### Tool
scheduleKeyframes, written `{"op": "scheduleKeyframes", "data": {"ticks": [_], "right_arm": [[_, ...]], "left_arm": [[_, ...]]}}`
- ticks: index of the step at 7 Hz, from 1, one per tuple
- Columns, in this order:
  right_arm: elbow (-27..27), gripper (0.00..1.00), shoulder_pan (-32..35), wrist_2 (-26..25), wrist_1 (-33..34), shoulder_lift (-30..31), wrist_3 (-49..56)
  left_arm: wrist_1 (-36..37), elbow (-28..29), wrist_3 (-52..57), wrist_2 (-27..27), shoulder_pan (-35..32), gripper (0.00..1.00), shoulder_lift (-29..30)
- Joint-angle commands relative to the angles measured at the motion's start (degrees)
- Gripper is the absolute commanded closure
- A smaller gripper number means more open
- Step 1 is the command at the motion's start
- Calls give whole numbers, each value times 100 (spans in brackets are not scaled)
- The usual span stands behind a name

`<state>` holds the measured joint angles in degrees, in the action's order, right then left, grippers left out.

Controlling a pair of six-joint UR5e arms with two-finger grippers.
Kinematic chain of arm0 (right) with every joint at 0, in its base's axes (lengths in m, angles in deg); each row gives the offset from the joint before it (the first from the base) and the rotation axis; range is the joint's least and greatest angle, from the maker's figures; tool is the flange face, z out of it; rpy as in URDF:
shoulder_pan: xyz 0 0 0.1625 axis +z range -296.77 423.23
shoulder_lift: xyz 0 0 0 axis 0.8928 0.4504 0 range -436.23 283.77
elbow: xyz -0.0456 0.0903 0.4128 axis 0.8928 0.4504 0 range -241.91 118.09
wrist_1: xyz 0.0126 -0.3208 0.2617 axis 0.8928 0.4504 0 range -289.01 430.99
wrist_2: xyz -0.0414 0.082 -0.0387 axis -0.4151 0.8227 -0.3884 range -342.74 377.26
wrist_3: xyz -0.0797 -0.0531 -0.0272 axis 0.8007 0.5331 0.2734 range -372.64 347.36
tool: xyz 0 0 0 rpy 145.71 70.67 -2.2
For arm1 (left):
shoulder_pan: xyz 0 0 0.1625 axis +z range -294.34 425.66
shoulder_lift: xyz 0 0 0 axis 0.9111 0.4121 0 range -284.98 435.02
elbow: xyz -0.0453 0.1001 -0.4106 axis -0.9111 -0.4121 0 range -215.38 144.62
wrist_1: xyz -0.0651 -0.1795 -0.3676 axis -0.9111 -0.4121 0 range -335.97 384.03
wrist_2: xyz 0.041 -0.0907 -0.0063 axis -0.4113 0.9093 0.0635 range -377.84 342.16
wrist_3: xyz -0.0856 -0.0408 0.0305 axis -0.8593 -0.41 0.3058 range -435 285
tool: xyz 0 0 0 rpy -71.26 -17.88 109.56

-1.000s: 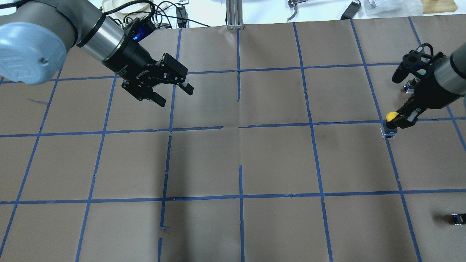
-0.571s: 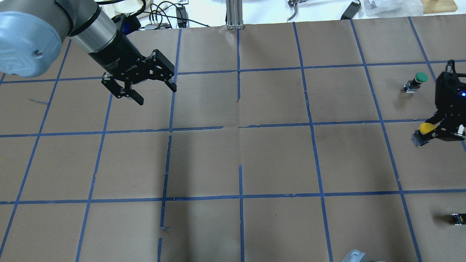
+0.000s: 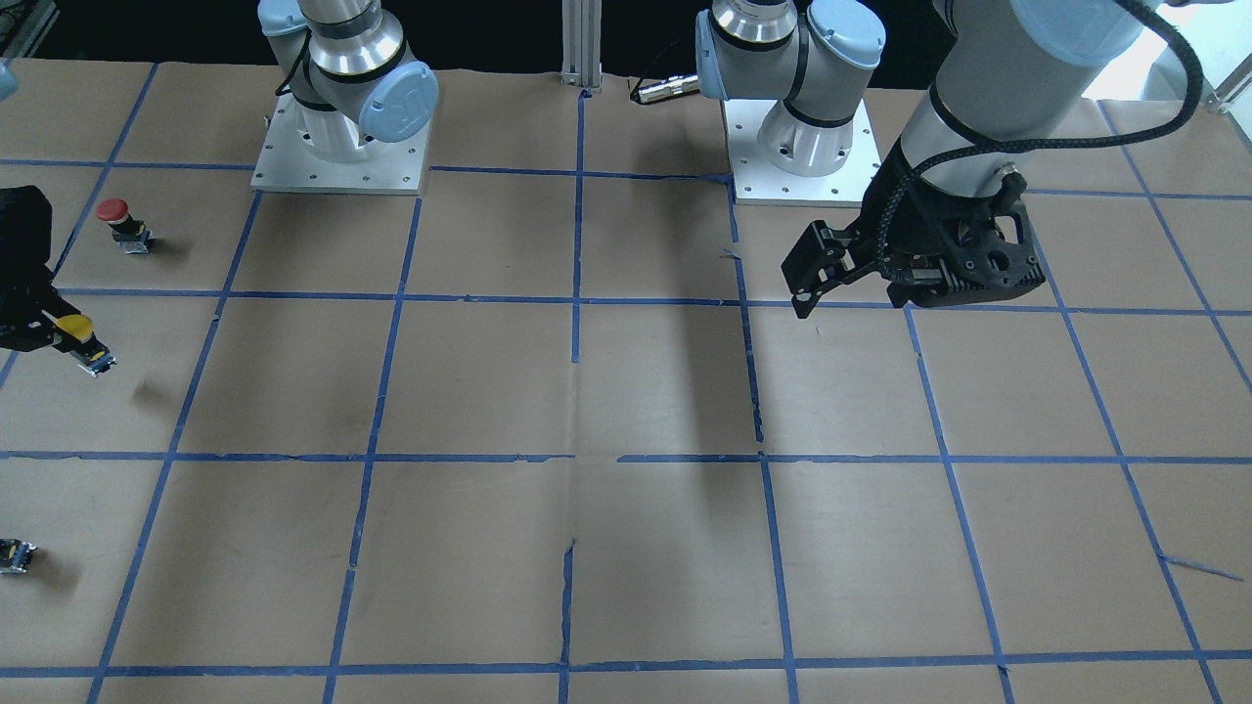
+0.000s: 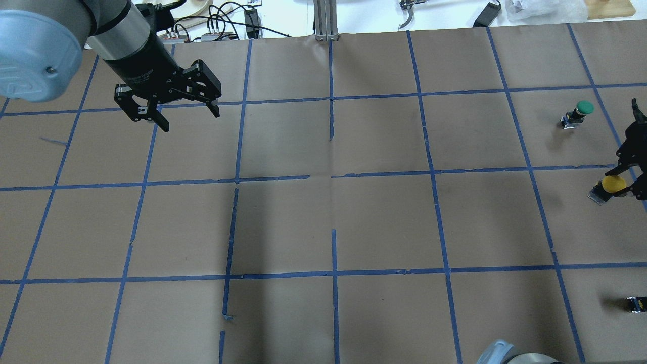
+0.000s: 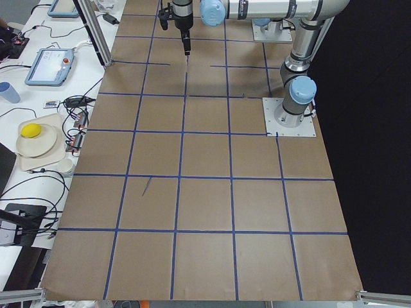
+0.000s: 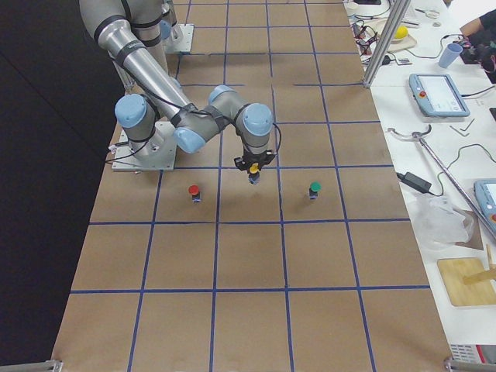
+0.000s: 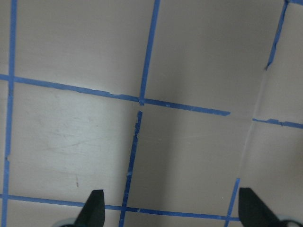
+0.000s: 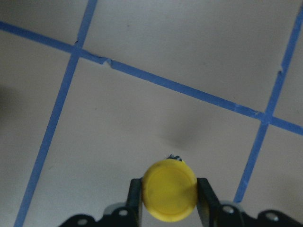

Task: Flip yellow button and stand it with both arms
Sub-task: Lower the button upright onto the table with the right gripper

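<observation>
The yellow button (image 4: 613, 184) is held by my right gripper (image 4: 627, 186) at the table's right edge. The button hangs tilted above the paper, with its grey block (image 4: 598, 195) lowest. In the front view the button (image 3: 76, 328) casts a shadow apart from itself. The right wrist view shows the yellow cap (image 8: 169, 190) clamped between both fingers (image 8: 136, 195). My left gripper (image 4: 169, 112) is open and empty, raised over the far left of the table. Its fingertips (image 7: 94, 208) stand wide apart over bare paper.
A green-capped button (image 4: 584, 108) stands beyond the right gripper. A red-capped button (image 3: 112, 211) stands on the robot's side of it. Blue tape squares cover the brown paper.
My right gripper carried the yellow button rightward toward the table's edge and turned, uncovering the green button. My left gripper moved left and farther back, still open.
</observation>
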<state>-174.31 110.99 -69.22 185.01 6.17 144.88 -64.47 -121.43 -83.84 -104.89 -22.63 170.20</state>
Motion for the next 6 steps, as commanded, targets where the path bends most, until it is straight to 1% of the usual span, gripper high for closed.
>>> {"op": "scheduleKeyframes", "data": {"ticks": [1, 2, 3, 4, 5, 6], "right_arm": [[34, 85, -30, -501, -255, -154, 1769], [270, 85, -126, -502, -283, -328, 1896], [620, 85, -170, -484, -588, -713, 1897], [1015, 85, -197, -458, -826, -943, 1915], [1141, 85, -206, -449, -1211, -1058, 1915], [1151, 85, -206, -423, -1276, -1059, 1906]], "left_arm": [[0, 89, -22, -417, -13, 0, -17], [-9, 176, -274, -401, -30, 0, 53], [-43, 229, -320, -261, -48, 0, 114], [-26, 264, -321, -208, -100, 0, 184], [-78, 256, -199, 2, -153, 0, 124], [-236, 143, 72, 21, -153, 0, 28]]}}
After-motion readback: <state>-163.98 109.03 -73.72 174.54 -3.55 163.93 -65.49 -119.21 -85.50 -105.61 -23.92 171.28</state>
